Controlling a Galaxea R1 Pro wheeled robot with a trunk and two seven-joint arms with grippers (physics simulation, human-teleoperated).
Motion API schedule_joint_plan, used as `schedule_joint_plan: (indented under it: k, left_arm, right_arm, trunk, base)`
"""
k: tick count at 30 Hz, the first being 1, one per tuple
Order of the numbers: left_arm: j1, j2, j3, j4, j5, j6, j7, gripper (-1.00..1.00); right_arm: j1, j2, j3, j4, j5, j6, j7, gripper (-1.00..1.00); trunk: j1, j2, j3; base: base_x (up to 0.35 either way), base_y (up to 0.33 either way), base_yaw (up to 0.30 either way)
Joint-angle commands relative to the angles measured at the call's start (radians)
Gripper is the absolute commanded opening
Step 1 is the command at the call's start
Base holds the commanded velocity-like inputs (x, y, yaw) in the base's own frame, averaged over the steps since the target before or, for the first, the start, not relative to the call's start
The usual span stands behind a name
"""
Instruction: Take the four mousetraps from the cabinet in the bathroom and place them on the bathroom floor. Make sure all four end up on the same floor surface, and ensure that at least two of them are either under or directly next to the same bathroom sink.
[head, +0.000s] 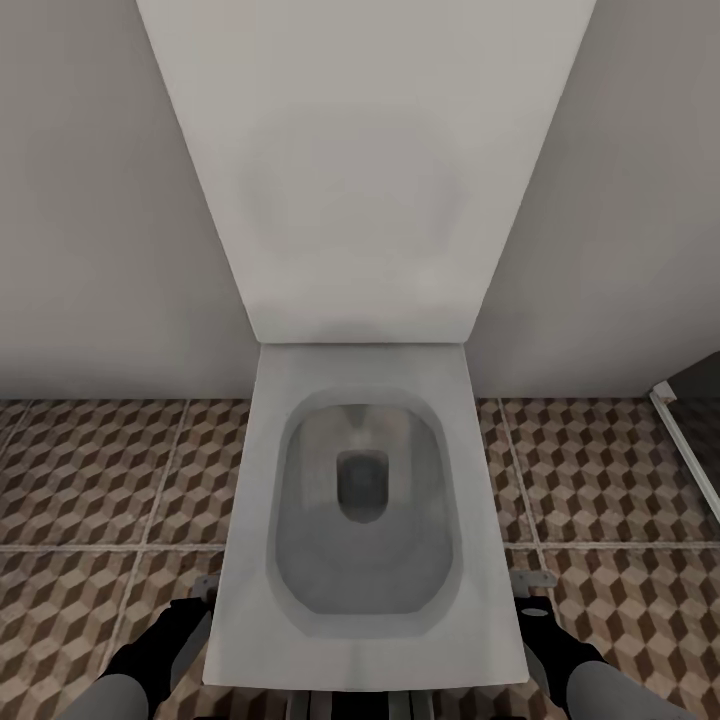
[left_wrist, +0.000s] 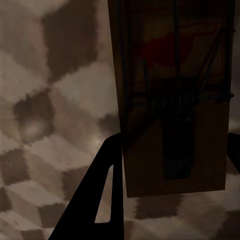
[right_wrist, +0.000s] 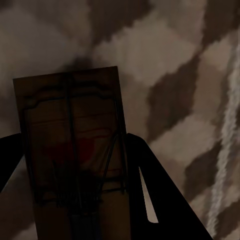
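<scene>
Cube-patterned bathroom floor (head: 90, 480) runs to a pale wall, with a white toilet (head: 362, 500) dead ahead. Each gripper clamps a mousetrap above the tiles: the left gripper (left_wrist: 170, 165) holds one mousetrap (left_wrist: 175, 100), the right gripper (right_wrist: 70, 165) the other mousetrap (right_wrist: 75, 150), either side of the bowl.

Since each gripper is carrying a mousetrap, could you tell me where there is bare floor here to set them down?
Bare patterned floor lies open left of the toilet, bordered by the wall. A second patch lies right of it, ending at the white strip. The middle is crowded by the toilet. Left gripper and right gripper each hold a mousetrap.
</scene>
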Motion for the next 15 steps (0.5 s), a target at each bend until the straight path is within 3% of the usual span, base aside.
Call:
schedule_joint_plan:
  k: [1,6,15]
  left_arm:
    - [0.0,0.001,-0.006,-0.002,0.01,0.005,0.007,-1.0]
    - [0.0,0.0,-0.005,-0.002,0.01,0.005,0.007,-1.0]
    - [0.0,0.0,-0.005,-0.002,0.01,0.005,0.007,-1.0]
  right_arm:
    - [0.0,-0.001,0.008,-0.002,-0.008,0.006,-0.005,-1.0]
    - [0.0,-0.003,0.008,-0.002,-0.018,0.005,-0.005,-1.0]
    - [0.0,-0.029,0.008,-0.002,-0.063,0.003,-0.005,-1.0]
  trunk:
    - [0.0,0.0,-0.001]
    - [0.0,0.0,-0.001]
    - [0.0,0.0,-0.001]
  base:
    - [0.0,0.0,0.0]
    - [0.0,0.0,0.0]
    - [0.0,0.0,0.0]
